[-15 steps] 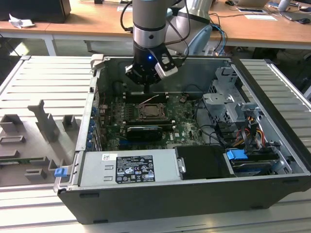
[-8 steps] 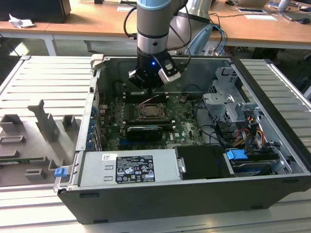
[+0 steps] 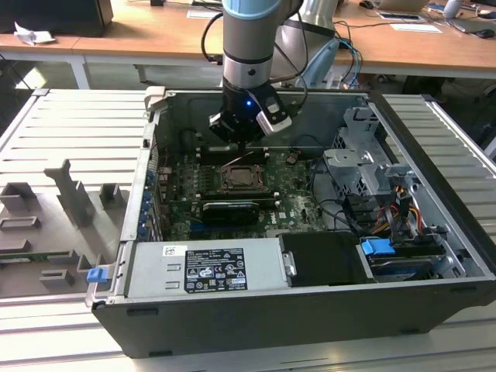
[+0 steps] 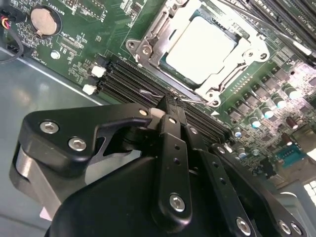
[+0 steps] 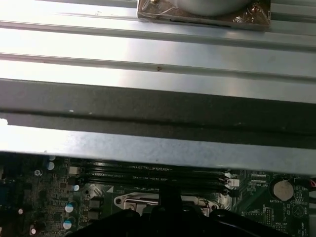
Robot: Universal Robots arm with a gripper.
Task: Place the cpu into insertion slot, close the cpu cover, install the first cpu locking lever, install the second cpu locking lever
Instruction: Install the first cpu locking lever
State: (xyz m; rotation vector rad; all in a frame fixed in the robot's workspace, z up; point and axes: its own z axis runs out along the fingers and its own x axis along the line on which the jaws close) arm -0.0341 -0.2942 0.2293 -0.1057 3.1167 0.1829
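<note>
The cpu [image 4: 200, 47] lies flat in the insertion slot [image 4: 143, 49], its pale metal face showing through the cut-out. The silvery cpu cover [image 4: 253, 43] is folded down around it. In the exterior view the slot [image 3: 244, 180] sits mid-board inside the open computer case, and my gripper [image 3: 242, 141] hangs just behind it. In the second wrist view my gripper [image 4: 167, 104] is shut, its black fingers pressed together. Their tip rests beside a thin wire locking lever [image 4: 148, 92] at the socket's edge. The first wrist view shows the gripper [image 5: 170, 193] in front of the socket frame [image 5: 133, 201].
Black memory slots [image 4: 123, 81] run beside the socket, and a coin battery [image 4: 45, 19] sits further off. A long black card [image 3: 229, 209], the power supply [image 3: 205, 267] and a drive cage [image 3: 364, 155] crowd the case. A grey fixture tray [image 3: 62, 201] lies to the exterior view's left.
</note>
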